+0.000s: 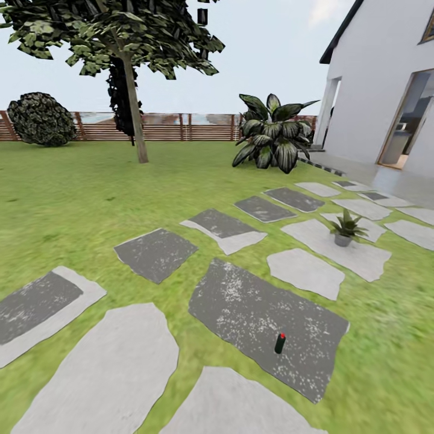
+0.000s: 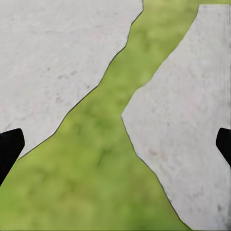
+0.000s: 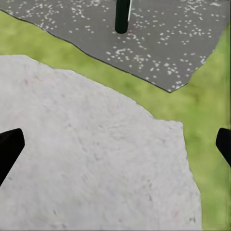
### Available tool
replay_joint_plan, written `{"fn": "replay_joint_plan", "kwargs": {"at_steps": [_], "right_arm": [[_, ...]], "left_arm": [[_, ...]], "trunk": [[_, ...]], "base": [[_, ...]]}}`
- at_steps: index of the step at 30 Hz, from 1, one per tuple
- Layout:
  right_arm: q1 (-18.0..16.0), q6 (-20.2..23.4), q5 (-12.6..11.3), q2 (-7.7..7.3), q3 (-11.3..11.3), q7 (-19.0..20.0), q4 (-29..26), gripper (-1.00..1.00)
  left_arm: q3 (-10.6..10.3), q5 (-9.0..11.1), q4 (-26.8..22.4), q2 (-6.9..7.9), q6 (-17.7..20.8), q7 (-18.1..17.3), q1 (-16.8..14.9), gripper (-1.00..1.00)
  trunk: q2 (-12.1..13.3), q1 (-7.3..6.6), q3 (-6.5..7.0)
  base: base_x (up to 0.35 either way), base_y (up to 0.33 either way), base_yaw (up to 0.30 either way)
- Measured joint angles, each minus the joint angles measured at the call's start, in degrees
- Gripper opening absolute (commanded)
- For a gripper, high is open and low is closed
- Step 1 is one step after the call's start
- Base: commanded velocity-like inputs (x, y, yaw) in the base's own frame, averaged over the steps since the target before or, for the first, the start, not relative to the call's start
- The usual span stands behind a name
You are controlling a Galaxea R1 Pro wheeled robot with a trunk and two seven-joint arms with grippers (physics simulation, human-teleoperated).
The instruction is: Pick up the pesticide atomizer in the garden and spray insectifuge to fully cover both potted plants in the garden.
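Lawn (image 1: 78, 199) lay before me, mottled green and softly blurred, broken by flat, irregular stepping stones, some pale grey and grainy, some dark grey flecked with white; in the head view the pesticide atomizer (image 1: 279, 343) stood upright at the lower right of centre on the largest dark stone (image 1: 241, 313), a slim dark cylinder with a small red mark at its top; one potted plant (image 1: 345, 228), a low rosette of pointed green leaves in a small grey pot, sat on a pale stone (image 1: 355, 256) at the middle right, well apart from the bottle; behind it a big shrub (image 1: 274, 132) of broad striped leaves rose near a white house wall (image 1: 374, 102); a thin-trunked tree (image 1: 129, 72), a round dark bush (image 1: 41, 119) and a brown slatted fence (image 1: 175, 126) closed the top of the frame.

My left gripper (image 2: 115, 144) pointed down at a strip of grass between two pale stones, its black fingertips (image 2: 8, 149) at the frame's opposite edges, spread wide and holding nothing; my right gripper (image 3: 115, 144) hung likewise, fingertips (image 3: 9, 149) wide apart and empty over a pale rough stone (image 3: 91, 159); in that wrist view the atomizer's dark lower body (image 3: 122, 17) showed at the top centre on the speckled dark stone, beyond a band of grass, apart from my fingers.
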Motion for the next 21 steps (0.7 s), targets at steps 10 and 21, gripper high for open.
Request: {"fn": "replay_joint_plan", "kwargs": {"at_steps": [10,21], "right_arm": [[-0.04,-0.02,-0.07,0.31,-0.06,-0.08,-0.09,1.00],[-0.02,0.00,-0.12,0.32,-0.03,-0.08,-0.15,1.00]], "left_arm": [[-0.04,0.09,0.01,0.00,0.00,0.00,0.00,1.00],[0.01,0.16,0.00,0.00,0.00,0.00,0.00,1.00]], "trunk": [[0.00,0.01,0.00],[0.00,0.01,0.00]], "base": [[0.146,-0.248,0.000],[0.102,-0.266,0.000]]}}
